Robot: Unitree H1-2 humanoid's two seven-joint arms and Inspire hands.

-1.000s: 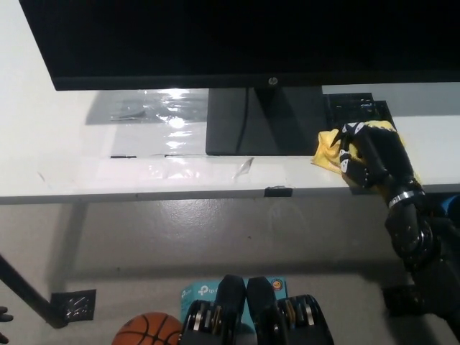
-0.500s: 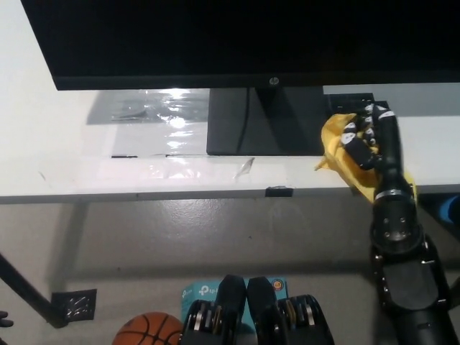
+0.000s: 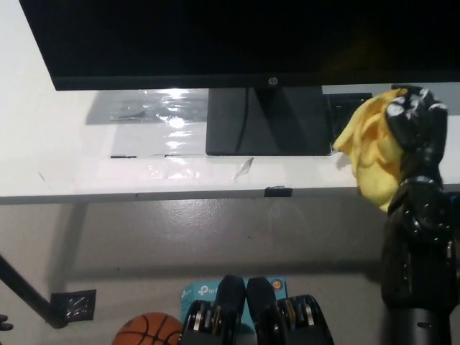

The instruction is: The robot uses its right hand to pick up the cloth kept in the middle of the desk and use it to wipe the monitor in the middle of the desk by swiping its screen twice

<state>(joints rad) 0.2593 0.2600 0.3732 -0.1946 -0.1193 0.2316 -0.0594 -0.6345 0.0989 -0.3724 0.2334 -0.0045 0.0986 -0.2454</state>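
A yellow cloth point(image 3: 369, 147) hangs from my black right hand point(image 3: 415, 121), which is shut on it at the right side, lifted above the white desk point(image 3: 144, 176). The cloth droops down past the desk's front edge. The black monitor point(image 3: 215, 39) fills the top of the view, its screen dark, standing on a black base point(image 3: 266, 121) in the middle of the desk. My hand is just below the monitor's lower right edge, right of the base. My black left hand is just in sight at the lower left edge of the view.
A shiny plastic sheet point(image 3: 154, 108) lies on the desk left of the base. Below the desk are a basketball point(image 3: 147, 332), a teal box point(image 3: 192, 295) and a desk leg foot point(image 3: 72, 305) on the grey floor.
My right hand has closed on the yellow cloth and raised it off the desk, moving up and to the right toward the monitor's lower edge.
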